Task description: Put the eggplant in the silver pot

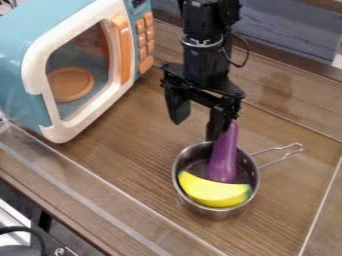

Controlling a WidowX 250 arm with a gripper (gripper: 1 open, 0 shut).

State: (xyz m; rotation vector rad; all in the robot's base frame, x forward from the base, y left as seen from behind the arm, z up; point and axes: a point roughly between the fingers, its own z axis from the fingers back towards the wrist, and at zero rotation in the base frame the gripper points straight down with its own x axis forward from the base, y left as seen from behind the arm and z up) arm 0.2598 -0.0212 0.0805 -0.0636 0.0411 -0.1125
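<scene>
The purple toy eggplant (225,153) is held in the silver pot (201,205), its lower end set inside the bowl and its upper part leaned up past the far rim, tilted rather than laid flat; beside it in the same pot a yellow toy banana (214,192) is seen, curved along the near side of the bowl, and the pot's thin wire loop handle (278,153) is pointed out to the right of the picture over the wooden surface (114,160)

The black gripper (197,112) is hung above the pot, its fingers pointed down and spread apart, one placed to the left over the wood and the other near the eggplant's top; the fingers are released, with nothing clasped between them, though whether the eggplant's top is touched by the nearer one cannot be told

At the upper left a light blue toy microwave (60,35) is placed, an orange disc (71,83) seen within its white-framed opening
</scene>
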